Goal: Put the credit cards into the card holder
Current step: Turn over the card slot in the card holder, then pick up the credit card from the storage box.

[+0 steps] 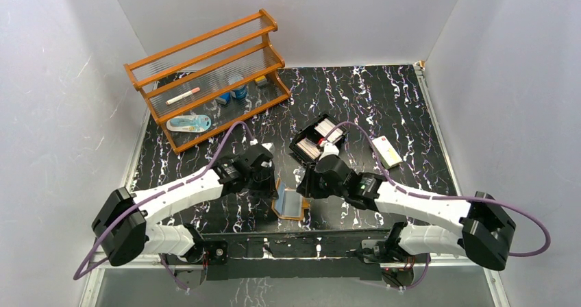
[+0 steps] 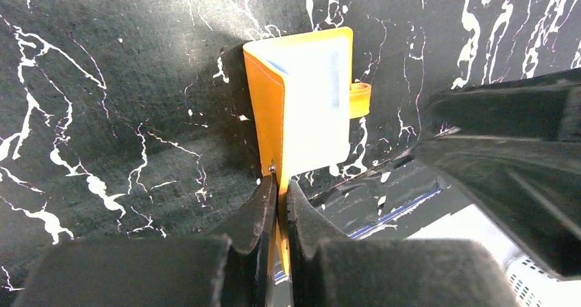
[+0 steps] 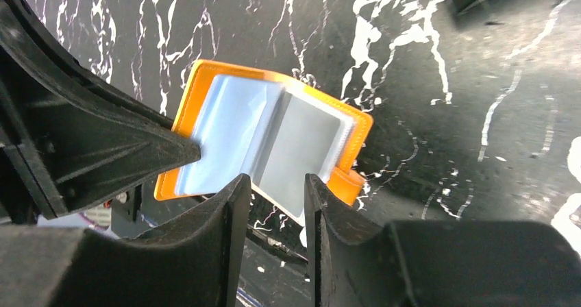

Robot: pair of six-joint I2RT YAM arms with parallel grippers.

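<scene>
The card holder (image 1: 290, 204) is an orange booklet lying open near the table's front edge, clear sleeves up. In the left wrist view my left gripper (image 2: 279, 180) is shut on the edge of the card holder (image 2: 308, 101), pinching its orange cover. In the right wrist view my right gripper (image 3: 276, 187) stands open just short of the sleeves of the card holder (image 3: 274, 136), with nothing between its fingers. The credit cards (image 1: 322, 137) stand as pale stacks in a black tray behind the grippers.
The black tray (image 1: 301, 144) sits just beyond the right gripper. A cream oblong box (image 1: 387, 151) lies to its right. An orange wooden rack (image 1: 205, 74) with small items fills the back left. The right arm's black body (image 2: 507, 149) crowds the left wrist view.
</scene>
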